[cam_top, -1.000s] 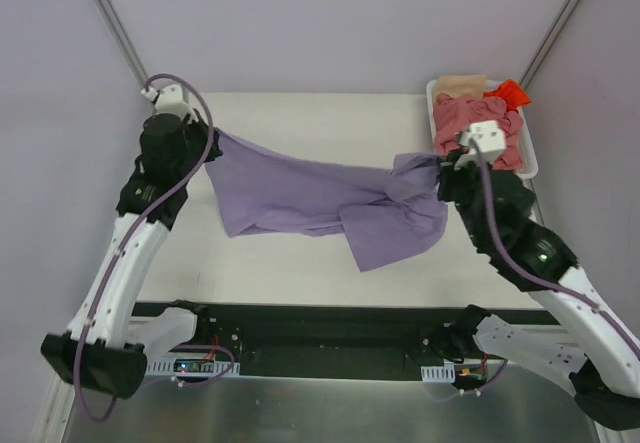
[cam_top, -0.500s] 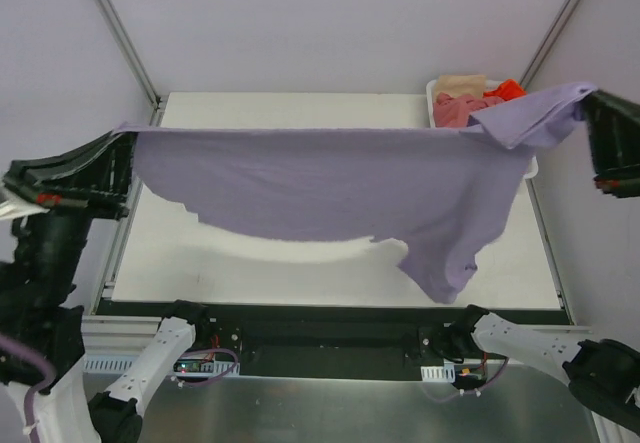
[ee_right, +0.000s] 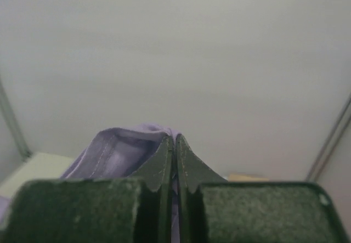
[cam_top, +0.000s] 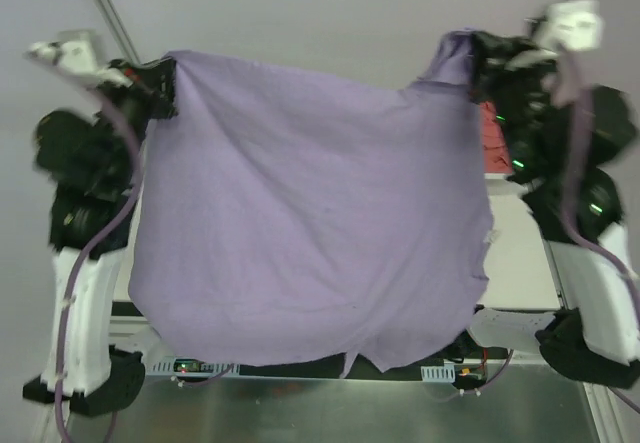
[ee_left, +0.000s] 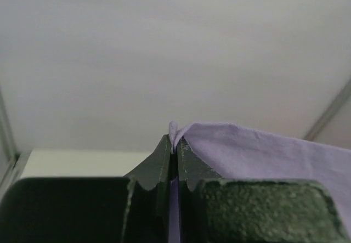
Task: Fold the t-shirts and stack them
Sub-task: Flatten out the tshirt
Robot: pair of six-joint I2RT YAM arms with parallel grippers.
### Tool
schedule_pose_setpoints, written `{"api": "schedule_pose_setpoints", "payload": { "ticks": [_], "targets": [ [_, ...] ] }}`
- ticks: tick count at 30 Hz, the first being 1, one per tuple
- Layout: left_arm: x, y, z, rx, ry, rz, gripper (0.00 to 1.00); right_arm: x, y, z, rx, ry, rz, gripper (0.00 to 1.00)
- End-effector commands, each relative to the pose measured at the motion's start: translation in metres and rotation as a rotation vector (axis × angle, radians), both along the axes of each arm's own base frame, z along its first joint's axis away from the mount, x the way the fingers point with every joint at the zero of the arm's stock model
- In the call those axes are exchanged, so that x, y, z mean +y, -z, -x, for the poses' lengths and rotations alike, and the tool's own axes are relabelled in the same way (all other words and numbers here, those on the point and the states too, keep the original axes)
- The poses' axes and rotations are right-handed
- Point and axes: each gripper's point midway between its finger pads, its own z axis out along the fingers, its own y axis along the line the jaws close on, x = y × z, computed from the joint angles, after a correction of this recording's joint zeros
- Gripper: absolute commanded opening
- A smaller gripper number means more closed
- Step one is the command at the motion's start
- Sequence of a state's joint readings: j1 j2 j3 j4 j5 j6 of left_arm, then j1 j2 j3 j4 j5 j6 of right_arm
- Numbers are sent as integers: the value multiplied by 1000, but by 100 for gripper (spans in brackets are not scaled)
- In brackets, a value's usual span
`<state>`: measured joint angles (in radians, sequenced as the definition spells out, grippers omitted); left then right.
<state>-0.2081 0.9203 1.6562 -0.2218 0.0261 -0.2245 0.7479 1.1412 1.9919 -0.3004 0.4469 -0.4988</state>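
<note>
The lavender-purple t-shirt (cam_top: 310, 213) hangs spread wide between both arms, high above the table, and hides most of it. My left gripper (cam_top: 165, 81) is shut on its upper left corner; the cloth (ee_left: 241, 144) is pinched between the shut jaws (ee_left: 174, 144) in the left wrist view. My right gripper (cam_top: 478, 58) is shut on the upper right corner; a fold of the cloth (ee_right: 118, 150) leaves the shut jaws (ee_right: 174, 141) in the right wrist view. A strip of red cloth (cam_top: 492, 133) shows right of the shirt. The other t-shirts are hidden.
The white table (cam_top: 515, 253) shows only at the right of the hanging shirt and as a sliver at its left. Its far edge shows in the left wrist view (ee_left: 71, 163). Grey walls with metal corner posts (cam_top: 105, 8) stand behind. The arm bases (cam_top: 560, 338) sit at the near edge.
Both arms have lifted the purple shirt from a sagging stretch over the table to a high, full hang. The grippers have moved up and closer together. The basket is now mostly hidden.
</note>
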Motion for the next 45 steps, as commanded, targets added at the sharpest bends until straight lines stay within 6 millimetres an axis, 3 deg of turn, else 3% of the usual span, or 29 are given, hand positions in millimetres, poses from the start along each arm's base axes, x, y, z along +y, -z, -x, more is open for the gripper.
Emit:
{"api": "schedule_pose_setpoints", "payload": {
  "ticks": [1,3,5,6,7,8,9,11,12,16,18,21,22,24,25,29,33,36,39,45],
  "targets": [
    [44,118,-124,333,-374,-84,0,26,92,-118,194,213,160,0],
    [65,178,-163,467,-491,-100,0,33,148,-164,322,212,132,0],
    [84,244,-196,618,-547,-76,16,56,217,-205,450,161,152,0],
    [92,281,-213,702,-536,-73,35,69,253,-224,514,130,167,0],
    [99,310,-225,775,-532,-67,62,84,297,-246,593,107,178,1],
    [107,332,-237,842,-552,-66,85,92,323,-261,644,97,177,3],
    [110,350,-244,891,-570,-83,99,101,354,-276,698,78,205,9],
    [124,378,-255,975,-604,-120,99,115,394,-298,777,60,250,50],
    [124,385,-258,996,-603,-129,99,121,414,-305,825,42,280,66],
    [114,393,-253,1018,-540,-112,99,126,432,-307,924,30,311,99],
    [103,390,-244,1016,-484,-90,99,124,428,-295,935,16,298,96],
    [83,390,-226,1027,-374,-49,99,118,418,-262,959,-20,266,96],
    [77,391,-220,1032,-340,-38,99,113,412,-248,969,-26,250,96],
    [64,394,-202,1049,-280,3,99,99,429,-212,1051,-20,233,96],
    [54,400,-191,1070,-228,23,99,94,421,-195,1054,-24,201,96],
    [31,428,-151,1153,-112,88,99,79,465,-136,1176,-56,162,96],
    [28,456,-134,1220,-110,100,99,72,516,-106,1278,-69,172,96],
    [26,477,-132,1282,-99,102,99,60,544,-99,1365,-4,209,96],
    [20,495,-134,1341,-73,128,99,63,562,-100,1423,15,202,96],
    [35,539,-147,1445,-155,105,99,68,592,-125,1496,31,210,96]
  ]
}}
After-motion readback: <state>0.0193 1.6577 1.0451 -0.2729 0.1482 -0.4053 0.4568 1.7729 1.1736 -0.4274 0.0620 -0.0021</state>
